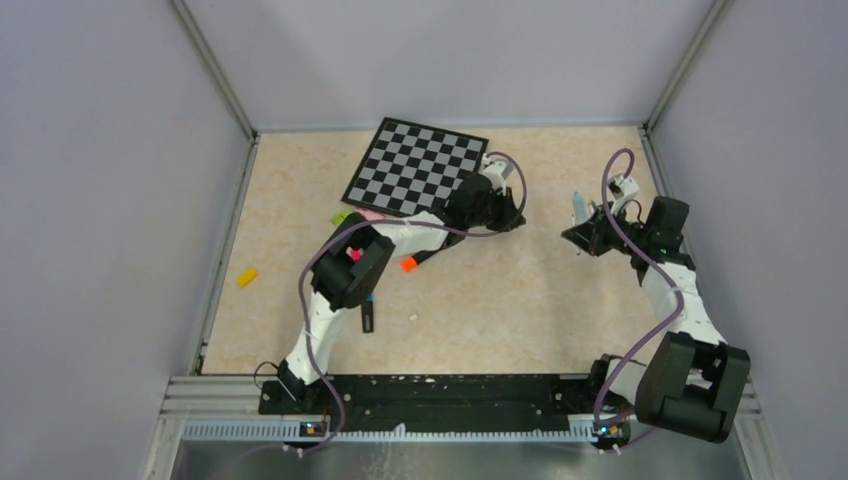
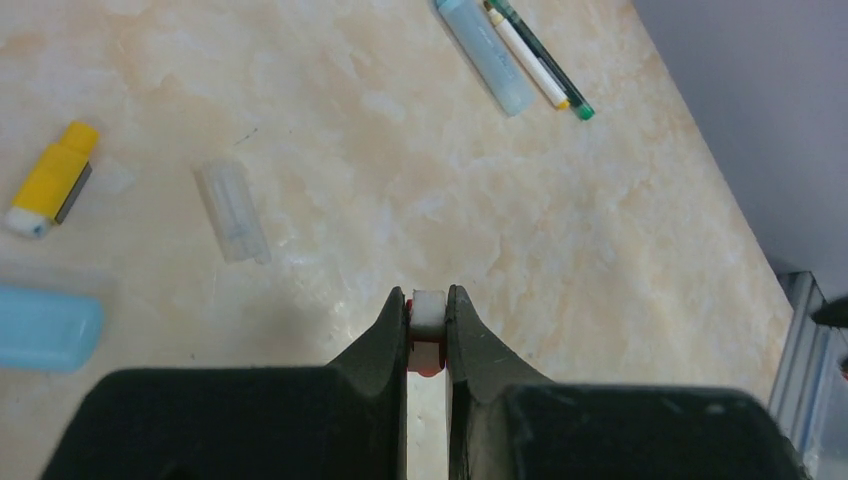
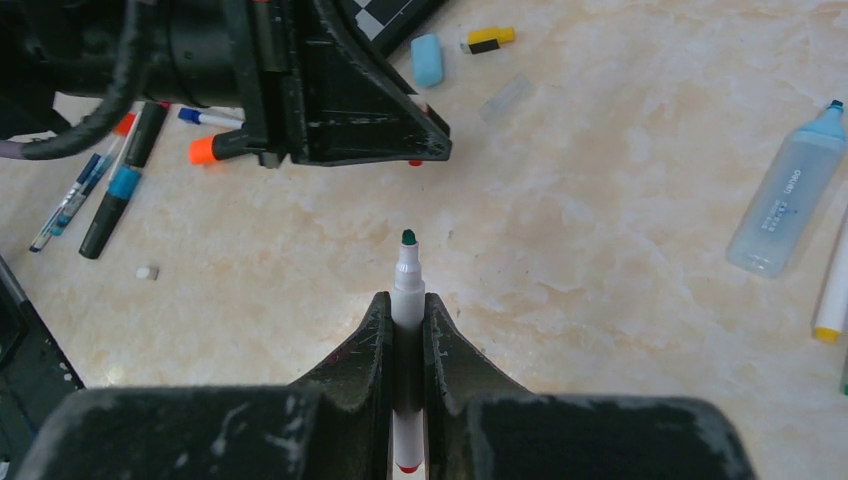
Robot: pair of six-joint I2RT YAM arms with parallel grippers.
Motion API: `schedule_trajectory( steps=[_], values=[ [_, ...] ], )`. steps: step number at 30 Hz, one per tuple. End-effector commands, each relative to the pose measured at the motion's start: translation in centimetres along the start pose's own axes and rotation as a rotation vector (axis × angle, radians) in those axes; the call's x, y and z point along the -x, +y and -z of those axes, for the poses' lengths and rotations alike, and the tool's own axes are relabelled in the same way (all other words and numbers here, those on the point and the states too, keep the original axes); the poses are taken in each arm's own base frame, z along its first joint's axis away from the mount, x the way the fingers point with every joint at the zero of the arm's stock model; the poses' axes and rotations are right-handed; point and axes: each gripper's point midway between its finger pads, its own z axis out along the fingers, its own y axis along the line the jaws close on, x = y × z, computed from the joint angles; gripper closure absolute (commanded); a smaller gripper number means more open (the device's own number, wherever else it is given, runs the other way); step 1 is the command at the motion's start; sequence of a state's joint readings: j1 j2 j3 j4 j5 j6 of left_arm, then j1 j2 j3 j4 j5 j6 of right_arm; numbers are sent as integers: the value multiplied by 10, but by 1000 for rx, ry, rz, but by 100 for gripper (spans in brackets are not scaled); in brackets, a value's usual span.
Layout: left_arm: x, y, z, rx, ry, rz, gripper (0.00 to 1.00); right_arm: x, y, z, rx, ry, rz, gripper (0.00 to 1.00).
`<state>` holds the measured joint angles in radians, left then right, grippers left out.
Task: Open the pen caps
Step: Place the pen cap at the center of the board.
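My left gripper (image 2: pixel 428 303) is shut on a small white cap with a red part (image 2: pixel 428 318), held above the table. My right gripper (image 3: pixel 407 300) is shut on a slim white pen (image 3: pixel 407 272). Its dark green tip is bare and points away from the wrist, and a red end shows behind the jaws. In the top view the left gripper (image 1: pixel 512 217) and right gripper (image 1: pixel 582 228) face each other a short way apart over the middle of the table. Loose on the table lie a clear cap (image 2: pixel 230 210), a light-blue cap (image 2: pixel 45 328) and a yellow cap piece (image 2: pixel 50 180).
A checkered board (image 1: pixel 420 165) lies at the back. A light-blue highlighter (image 3: pixel 785 200) and a white pen with a yellow tip (image 3: pixel 830 300) lie on the right. Several pens (image 3: pixel 110 200) and an orange-capped marker (image 3: pixel 205 150) lie under the left arm. Grey walls close in the table.
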<state>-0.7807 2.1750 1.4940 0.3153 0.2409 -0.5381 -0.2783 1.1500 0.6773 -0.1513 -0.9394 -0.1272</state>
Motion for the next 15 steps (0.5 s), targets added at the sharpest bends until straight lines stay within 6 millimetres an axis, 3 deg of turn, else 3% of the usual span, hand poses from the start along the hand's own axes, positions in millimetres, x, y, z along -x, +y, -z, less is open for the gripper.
schedule_trajectory(
  steps=[1, 8, 15],
  values=[
    [3, 7, -29, 29, -4, -16, 90, 23, -8, 4, -30, -40, 31, 100],
    [4, 23, -59, 87, -4, -36, 81, 25, -11, 6, -29, -47, 15, 100],
    [4, 33, -70, 132, 10, -66, 62, 26, -11, 7, -26, -51, 8, 100]
  ],
)
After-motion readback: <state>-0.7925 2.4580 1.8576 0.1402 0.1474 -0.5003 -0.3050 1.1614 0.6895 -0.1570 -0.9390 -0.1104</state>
